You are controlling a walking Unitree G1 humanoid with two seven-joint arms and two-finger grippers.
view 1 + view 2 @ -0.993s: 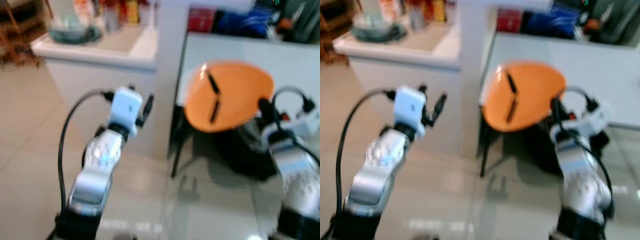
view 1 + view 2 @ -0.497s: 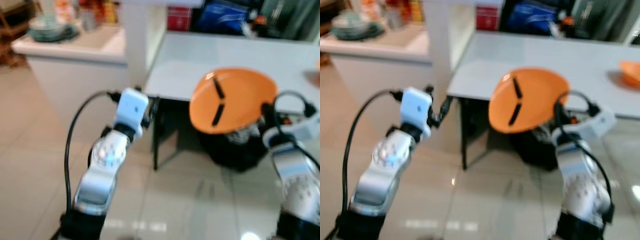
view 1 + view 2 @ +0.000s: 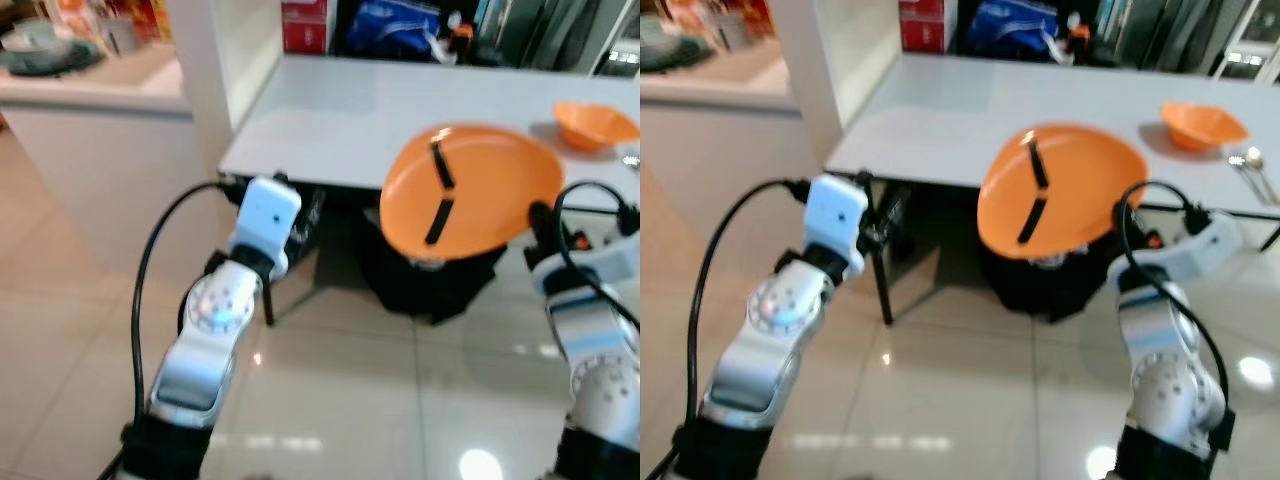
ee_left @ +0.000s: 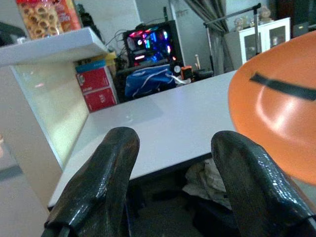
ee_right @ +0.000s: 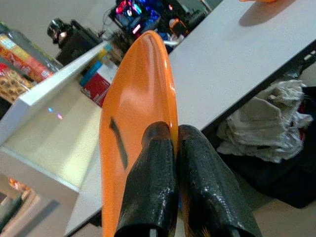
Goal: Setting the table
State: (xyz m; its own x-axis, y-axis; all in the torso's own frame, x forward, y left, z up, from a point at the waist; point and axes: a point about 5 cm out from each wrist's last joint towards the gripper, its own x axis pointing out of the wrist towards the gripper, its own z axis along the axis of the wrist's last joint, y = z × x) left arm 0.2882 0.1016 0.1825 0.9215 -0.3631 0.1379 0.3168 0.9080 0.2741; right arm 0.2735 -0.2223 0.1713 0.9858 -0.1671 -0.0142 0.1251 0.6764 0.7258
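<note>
The long white rectangular surface (image 3: 1040,110) is faced from its long side, presumably as the place to be set. A round orange plastic plate (image 3: 465,205) is held tilted before its near edge, pinched by the rim in the right end effector (image 5: 170,163), whose fingers are closed on it. The left end effector (image 4: 173,173) is spread, holding nothing. A small orange bowl (image 3: 1203,123) and metal spoons (image 3: 1252,170) already occupy the far right side.
</note>
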